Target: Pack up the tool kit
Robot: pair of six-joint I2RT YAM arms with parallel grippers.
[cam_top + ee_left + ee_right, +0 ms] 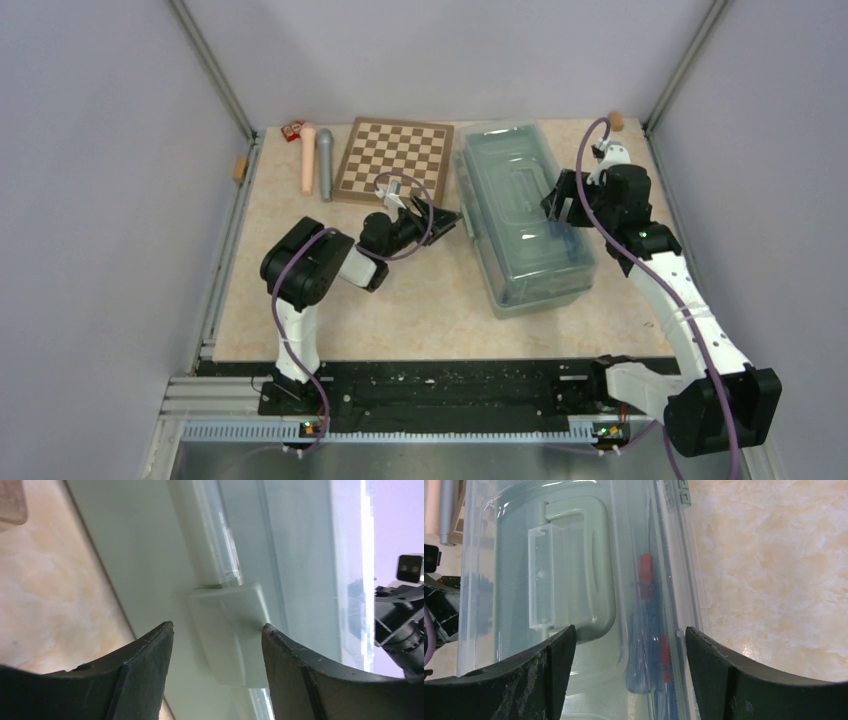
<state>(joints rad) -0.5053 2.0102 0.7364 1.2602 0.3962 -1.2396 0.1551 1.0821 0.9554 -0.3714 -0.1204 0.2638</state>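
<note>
Large sage-green plastic toolbox [525,215] with translucent lid sits shut, right of table centre, long axis running far-to-near and slightly skewed. Its pale green side latch [230,630] faces left, toward the left gripper [447,219], the nearer tool: fingers parted, straddling the latch, nothing clamped. We judge the coming move is pressing that latch home. Right gripper [629,630] grips the lid between the top handle [589,565] and the edge, holding the box steady. We see red-and-blue screwdrivers [646,610] through the lid. Surface: beige marbled tabletop [400,310], brown chessboard [395,160] beyond the left gripper. Room: plain grey walls [100,200].
</note>
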